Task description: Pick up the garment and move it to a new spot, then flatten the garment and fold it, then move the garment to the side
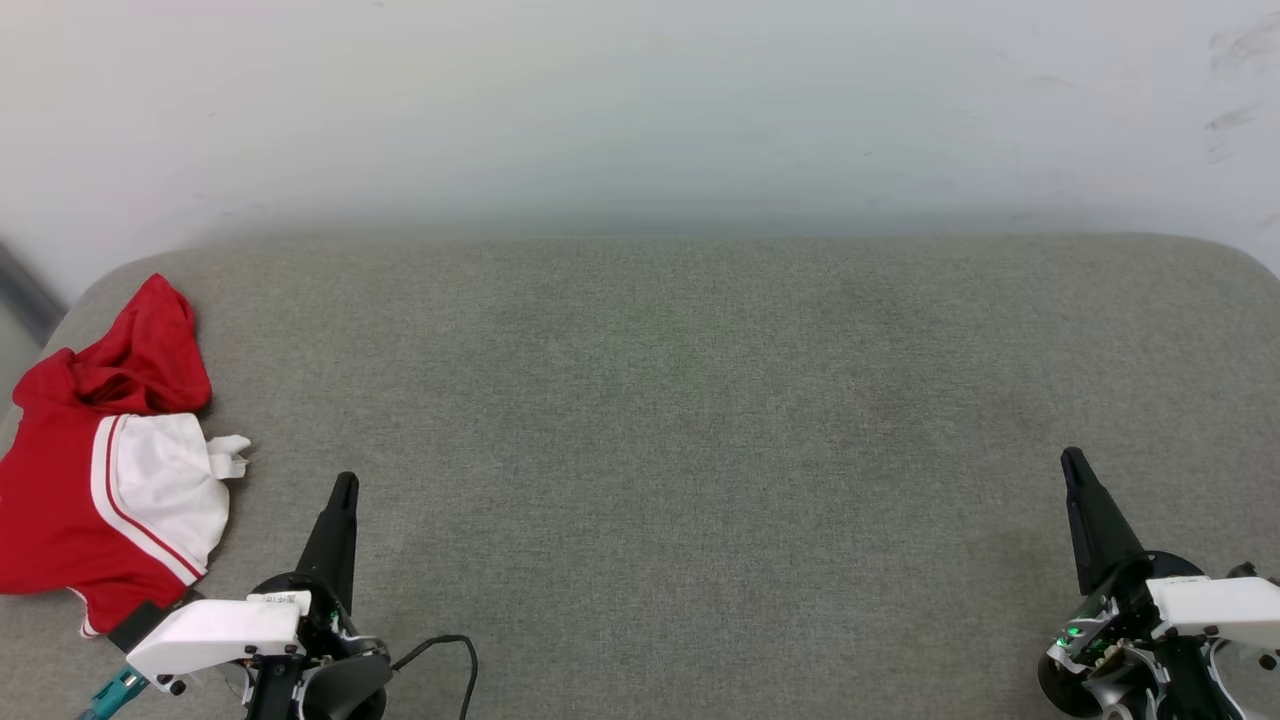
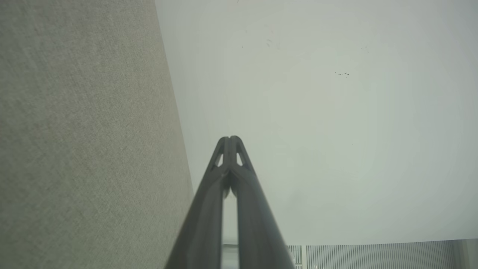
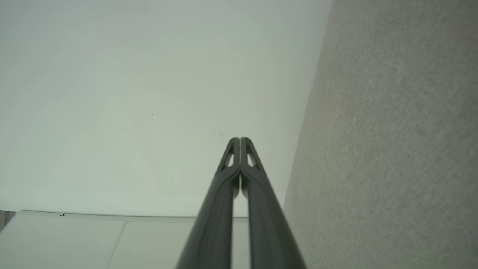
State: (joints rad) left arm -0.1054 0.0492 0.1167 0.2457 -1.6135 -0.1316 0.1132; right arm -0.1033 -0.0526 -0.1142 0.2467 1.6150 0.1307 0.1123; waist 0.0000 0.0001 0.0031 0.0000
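head view: garment (image 1: 60, 500) crumpled far left on grey cushion (image 1: 640, 400), wall (image 1: 640, 100) behind

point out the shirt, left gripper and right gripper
shirt (image 1: 60, 490), head view, on its red body
left gripper (image 1: 344, 484), head view, tip of its shut fingers
right gripper (image 1: 1072, 458), head view, tip of its shut fingers

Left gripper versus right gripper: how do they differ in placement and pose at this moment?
The left gripper sits close beside the garment; the right gripper is far across the grey surface from it. The left gripper leans toward the robot's right, the right gripper toward its left. A black cable loops by the left gripper's base; a green light glows at the right gripper's base. Both are shut and hold nothing.
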